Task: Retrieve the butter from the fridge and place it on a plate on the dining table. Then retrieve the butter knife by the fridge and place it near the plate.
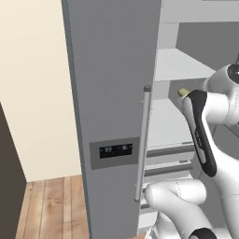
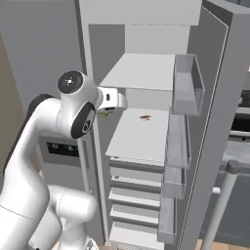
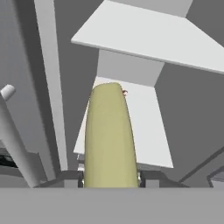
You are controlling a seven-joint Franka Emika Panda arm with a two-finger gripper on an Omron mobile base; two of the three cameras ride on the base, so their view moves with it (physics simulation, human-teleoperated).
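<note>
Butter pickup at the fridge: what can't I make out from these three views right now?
- Gripper: in the hand view the butter covers the finger tips; in the right base view the arm's own wrist hides them.
- Butter in the left base view: just one end shows past the arm.
- Small reddish item on the fridge shelf: too small to identify.
- Lower drawers' contents: hidden behind their fronts.
</note>
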